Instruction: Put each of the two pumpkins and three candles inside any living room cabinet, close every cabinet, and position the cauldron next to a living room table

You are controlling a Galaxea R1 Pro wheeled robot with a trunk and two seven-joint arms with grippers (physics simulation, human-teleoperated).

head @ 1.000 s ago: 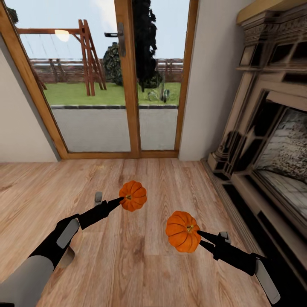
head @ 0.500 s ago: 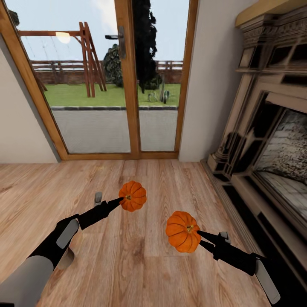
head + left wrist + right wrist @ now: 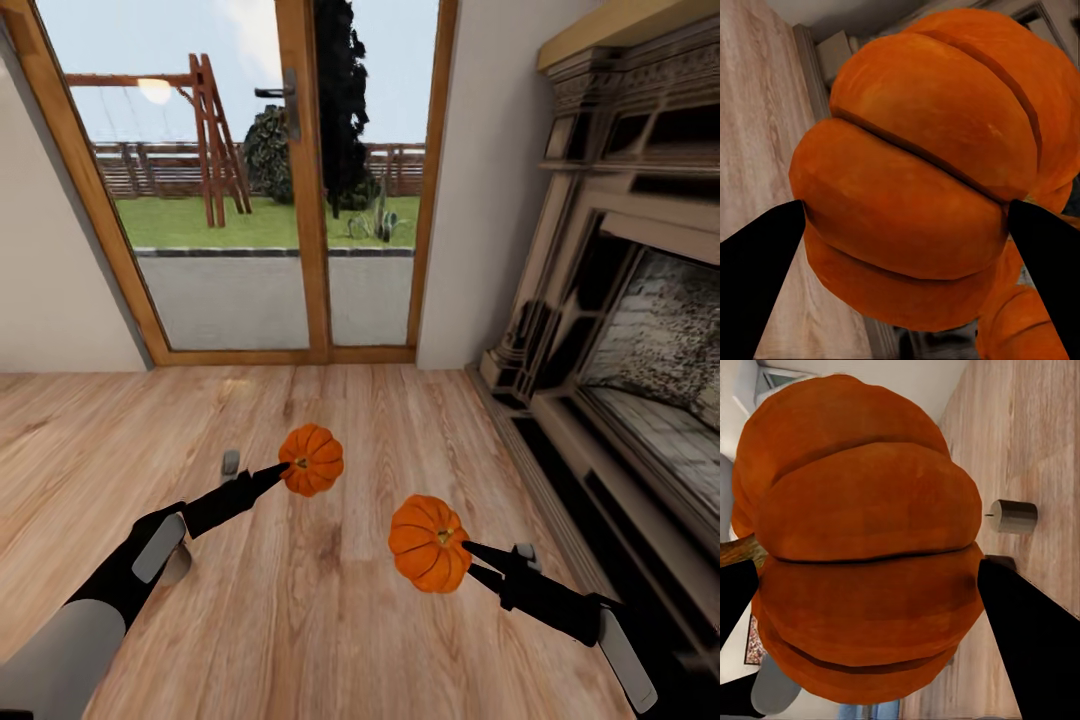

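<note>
Both pumpkins are held above the light plank floor. My left gripper (image 3: 290, 466) is shut on one orange pumpkin (image 3: 312, 459), near the middle of the head view. Lower right, my right gripper (image 3: 462, 551) is shut on the other pumpkin (image 3: 428, 542). Up close, the left wrist view has the ribbed pumpkin (image 3: 922, 150) clamped between the two black fingers (image 3: 757, 255). The right wrist view has its pumpkin (image 3: 862, 495) squeezed the same way. Beyond it, one beige-grey candle (image 3: 1014, 516) sits on the floor. The cabinet, table and cauldron are out of view.
An ornate stone fireplace (image 3: 620, 300) runs along the right side, its low hearth step close to my right arm. Straight ahead stand wood-framed glass doors (image 3: 300, 200) onto a garden. A white wall (image 3: 50, 290) is at the left. Open plank floor (image 3: 330, 400) lies ahead.
The whole view has shifted slightly, so the camera moved: the doors and fireplace slid a little across the picture. Both grippers hold their pumpkins as before.
</note>
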